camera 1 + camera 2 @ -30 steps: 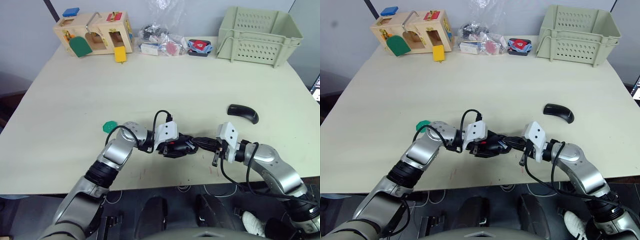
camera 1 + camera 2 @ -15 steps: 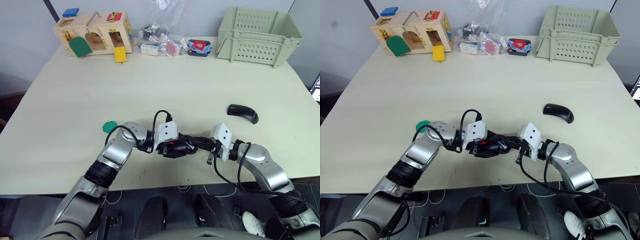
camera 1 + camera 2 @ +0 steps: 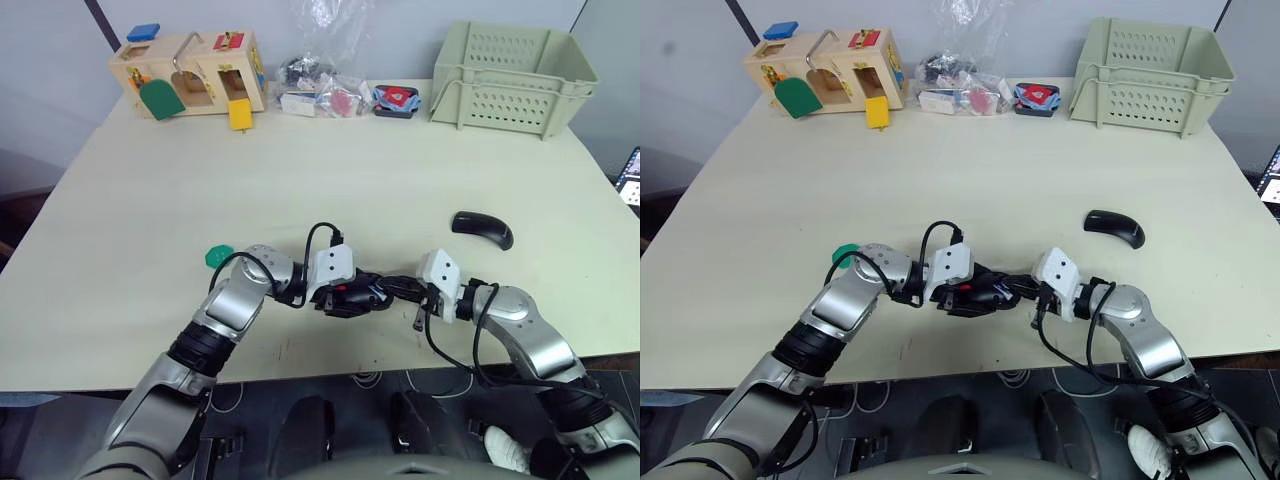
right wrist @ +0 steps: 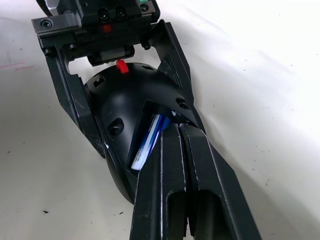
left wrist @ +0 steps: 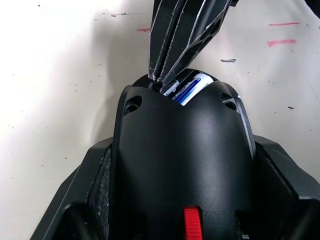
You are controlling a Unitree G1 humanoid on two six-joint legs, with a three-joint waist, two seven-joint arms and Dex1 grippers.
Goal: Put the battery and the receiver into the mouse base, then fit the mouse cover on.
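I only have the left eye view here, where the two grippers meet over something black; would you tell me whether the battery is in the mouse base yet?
Observer: Yes. The right wrist view shows the battery lying inside the open cavity of the mouse base; I cannot tell whether it is fully seated.
Operator: Thank you. Is the right gripper gripping it?
Observer: No. The right gripper has its fingers pressed together, with the tips right at the battery's end.
Operator: And is the base held firmly?
Observer: The left gripper has one finger on each side of the base, against its flanks. The mouse cover lies apart on the table.
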